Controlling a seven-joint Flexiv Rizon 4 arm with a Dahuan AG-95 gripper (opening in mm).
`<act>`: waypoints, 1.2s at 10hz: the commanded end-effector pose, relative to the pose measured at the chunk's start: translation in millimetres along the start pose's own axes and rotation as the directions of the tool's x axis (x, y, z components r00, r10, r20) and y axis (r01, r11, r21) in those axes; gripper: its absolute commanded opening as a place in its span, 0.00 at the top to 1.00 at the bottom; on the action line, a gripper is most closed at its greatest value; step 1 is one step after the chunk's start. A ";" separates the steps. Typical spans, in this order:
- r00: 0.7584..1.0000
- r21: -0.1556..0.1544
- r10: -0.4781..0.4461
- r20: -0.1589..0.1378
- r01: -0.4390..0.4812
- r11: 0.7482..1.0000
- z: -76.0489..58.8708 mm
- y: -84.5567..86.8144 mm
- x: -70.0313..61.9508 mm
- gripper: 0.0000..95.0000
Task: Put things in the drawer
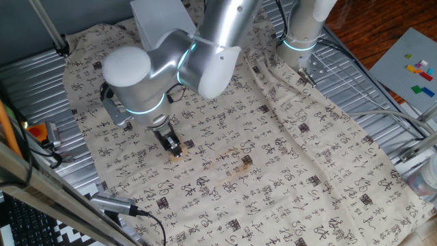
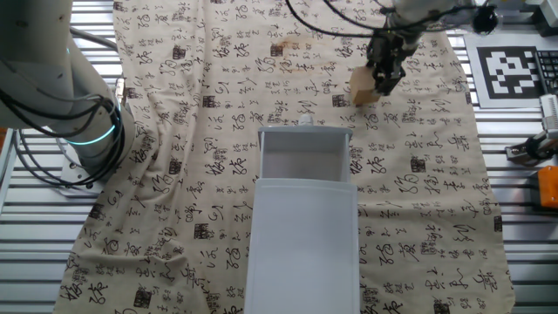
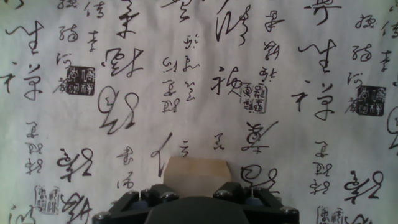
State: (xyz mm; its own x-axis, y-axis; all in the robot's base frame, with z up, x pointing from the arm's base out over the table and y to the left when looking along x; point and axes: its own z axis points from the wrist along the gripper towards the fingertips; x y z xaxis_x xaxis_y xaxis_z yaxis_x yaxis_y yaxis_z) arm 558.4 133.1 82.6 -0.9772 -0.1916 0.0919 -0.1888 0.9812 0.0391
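Note:
The light-tan wooden cube [image 1: 177, 152] sits between my gripper's [image 1: 173, 145] fingers above the cloth, left of the table's middle. The other fixed view shows the cube [image 2: 361, 88] at the tips of my gripper [image 2: 380, 80], just beyond and right of the drawer. In the hand view the cube [image 3: 196, 170] fills the gap between both fingers [image 3: 152, 194] of my gripper [image 3: 196, 190], and the jaws touch its sides. The white drawer unit [image 2: 301, 253] has its tray [image 2: 301, 133] slid out and empty, with the knob [image 2: 305, 119] facing the cube. The arm mostly hides the drawer [image 1: 156, 17] in one fixed view.
A calligraphy-printed cloth [image 1: 293, 171] covers the table. An orange-brown stain [image 1: 240, 164] lies right of the cube. A second arm's base [image 1: 300, 34] stands at the back right. A grey baseplate with bricks [image 1: 410, 65] and a marker board [image 2: 516, 65] lie off the cloth.

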 end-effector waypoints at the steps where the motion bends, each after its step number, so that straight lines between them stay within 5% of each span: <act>1: 0.993 0.018 -0.114 -0.022 0.114 0.993 -45.0 -8.1 26.4 1.00; 6: 0.981 0.009 -0.190 -0.037 0.190 0.982 -91.8 -49.1 75.4 1.00; 9: 0.976 0.009 -0.213 -0.036 0.213 0.977 -101.6 -61.9 95.7 1.00; 12: 0.970 0.005 -0.239 -0.034 0.239 0.971 -102.6 -62.5 97.2 1.00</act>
State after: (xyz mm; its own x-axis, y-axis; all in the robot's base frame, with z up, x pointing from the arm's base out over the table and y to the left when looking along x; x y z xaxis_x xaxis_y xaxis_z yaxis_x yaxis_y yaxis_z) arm 486.3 50.9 190.9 -0.8997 -0.4204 0.1172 -0.4167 0.9073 0.0556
